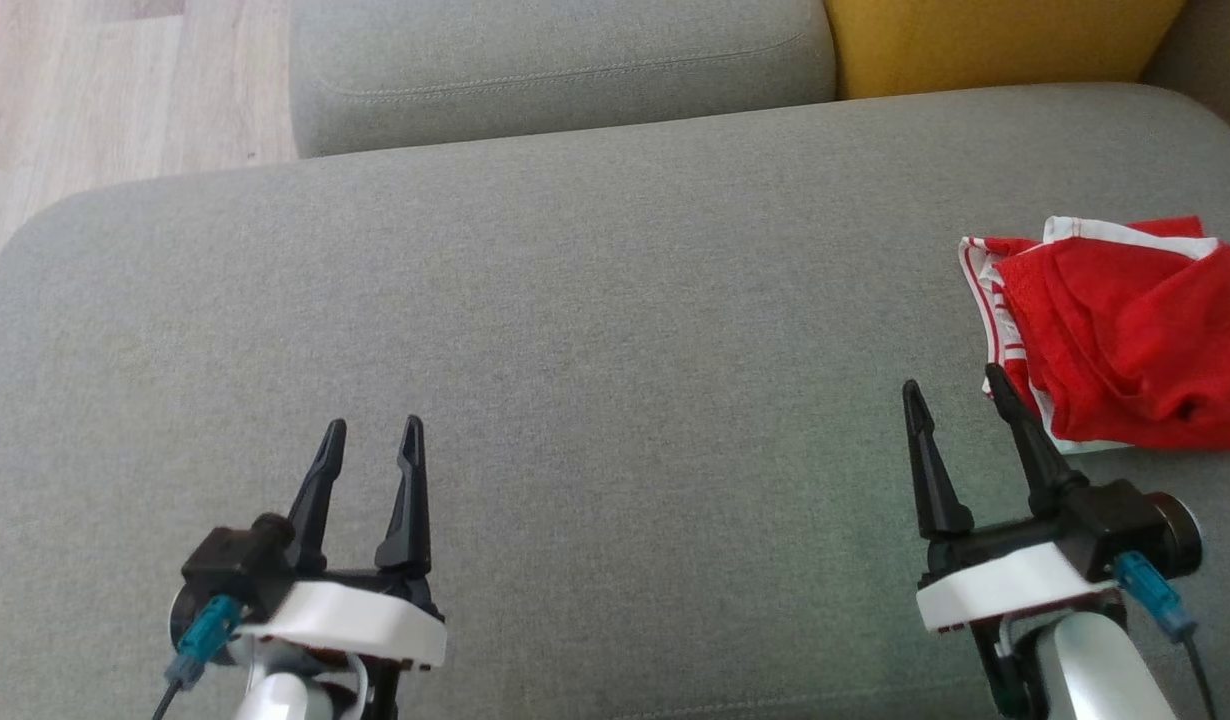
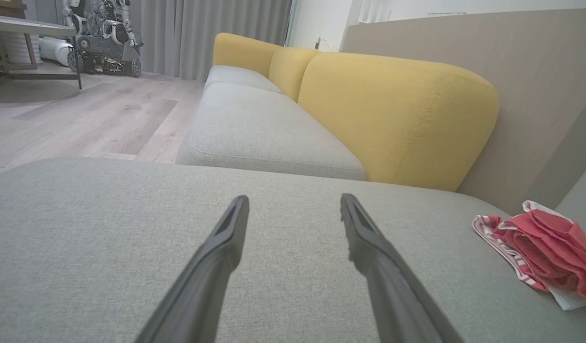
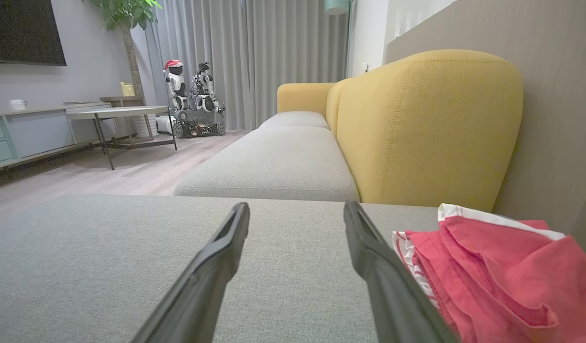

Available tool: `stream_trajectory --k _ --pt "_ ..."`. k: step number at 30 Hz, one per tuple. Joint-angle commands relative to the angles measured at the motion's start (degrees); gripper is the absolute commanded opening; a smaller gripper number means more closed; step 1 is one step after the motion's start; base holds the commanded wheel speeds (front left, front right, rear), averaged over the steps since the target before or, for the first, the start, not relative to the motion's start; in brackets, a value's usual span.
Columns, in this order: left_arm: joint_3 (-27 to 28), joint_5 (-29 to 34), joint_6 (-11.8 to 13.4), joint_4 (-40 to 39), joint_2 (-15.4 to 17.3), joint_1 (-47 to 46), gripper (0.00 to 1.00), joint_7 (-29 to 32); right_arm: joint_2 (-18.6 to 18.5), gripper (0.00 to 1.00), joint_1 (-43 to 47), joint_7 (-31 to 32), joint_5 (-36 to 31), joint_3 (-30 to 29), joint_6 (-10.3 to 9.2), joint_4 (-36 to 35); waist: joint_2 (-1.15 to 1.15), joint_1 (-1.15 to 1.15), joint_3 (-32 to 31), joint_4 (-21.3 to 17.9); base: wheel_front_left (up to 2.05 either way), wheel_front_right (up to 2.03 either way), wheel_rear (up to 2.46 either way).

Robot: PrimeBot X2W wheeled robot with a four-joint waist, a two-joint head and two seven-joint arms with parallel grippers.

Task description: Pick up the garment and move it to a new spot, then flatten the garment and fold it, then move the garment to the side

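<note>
The garment (image 1: 1125, 330) is red with white trim and striped edges, lying loosely folded at the right end of the grey sofa seat (image 1: 615, 330). In the left wrist view the garment (image 2: 543, 247) sits far right; in the right wrist view the garment (image 3: 502, 276) lies just right of my fingers. My right gripper (image 1: 955, 385) is open, hovering just left of the garment's near edge, nothing between its fingers. My left gripper (image 1: 373, 428) is open over bare cushion at the lower left, far from the garment.
A second grey seat cushion (image 1: 565, 70) and a yellow backrest (image 1: 995, 40) lie beyond the seat. Wooden floor (image 1: 95, 90) shows past the seat's left end. Another robot (image 3: 193, 100) and a low table (image 3: 116, 114) stand across the room.
</note>
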Motion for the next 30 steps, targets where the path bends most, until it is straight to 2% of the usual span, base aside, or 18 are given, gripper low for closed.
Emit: stream_trajectory --k 1,13,14,15,17,30 --pt "2.25 0.64 -0.39 -1.67 0.16 -1.25 1.00 -0.70 -0.01 1.00 -1.16 -0.62 0.17 1.28 -0.05 -1.72 0.00 0.00 0.03 0.03 0.00 0.00 0.00" --pt "3.58 -0.09 -0.17 -1.63 0.16 -1.03 1.00 -0.70 -0.01 1.00 -1.39 -0.62 0.48 2.25 -0.05 -0.79 0.00 0.00 -0.13 0.07 0.00 0.00 0.00" --pt "3.68 -0.26 -0.22 -1.76 0.16 -1.00 0.00 -0.70 -0.01 0.00 -1.43 -0.62 0.50 2.30 -0.05 -0.74 0.00 0.00 -0.12 0.04 0.00 0.00 0.00" --pt "1.57 -0.14 -0.38 0.50 -0.02 0.82 0.00 0.02 0.03 0.00 0.03 0.01 0.04 0.76 0.00 1.10 0.00 0.00 -0.12 0.06 0.00 0.00 0.00" --pt "1.38 -0.24 -0.38 2.75 -0.07 1.35 0.00 0.14 0.07 0.00 0.49 0.10 0.14 0.78 0.00 3.11 0.00 0.00 -0.12 0.07 0.00 0.00 0.00" --pt "2.50 -8.25 -1.11 3.57 0.37 0.69 0.00 1.73 -0.50 0.00 0.30 1.58 9.80 0.32 -0.01 3.33 0.00 0.00 -0.21 0.42 0.00 0.00 0.00"
